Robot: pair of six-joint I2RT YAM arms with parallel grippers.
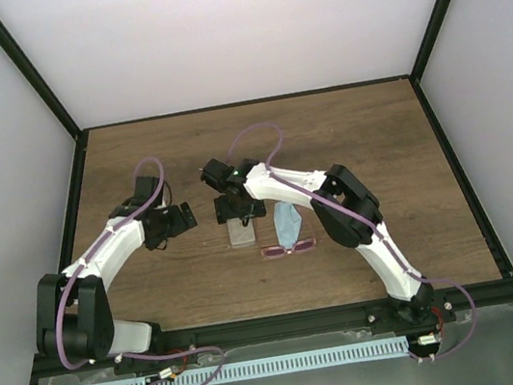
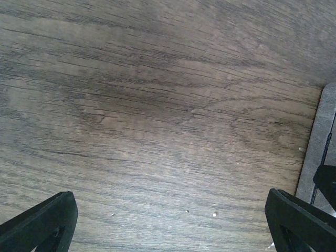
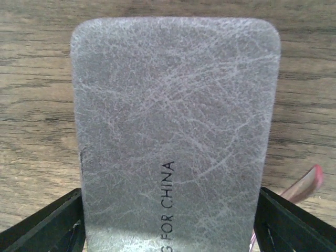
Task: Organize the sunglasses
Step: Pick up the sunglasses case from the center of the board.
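Case work is what you are doing at this moment, not yet the glasses themselves. Your right gripper point(image 3: 170, 226) is straddling the grey case point(image 3: 173, 121), one black finger sitting at each long side, right at its edges. I cannot tell from these views whether the pads are pressing or standing just clear. The case is lying flat on the wooden table point(image 1: 365, 136) with its printed outer face upward and no lining showing, so I am judging it to be shut.

The sunglasses point(image 1: 290, 248) are lying on the table just to the right of the case and a little nearer the arm bases, at the near end of the light blue cloth point(image 1: 288, 222), touching it or nearly so. Nothing is holding them.

Your left gripper point(image 2: 168, 226) is hanging wide open over bare wood left of the case, with only the case's edge showing at the right of its view.

You are looking at an early stage, since the glasses are lying outside the case. The next move is calling for the case to be opened, probably with one arm steadying it while the other is lifting the lid. Only then are you reaching for that thin frame.
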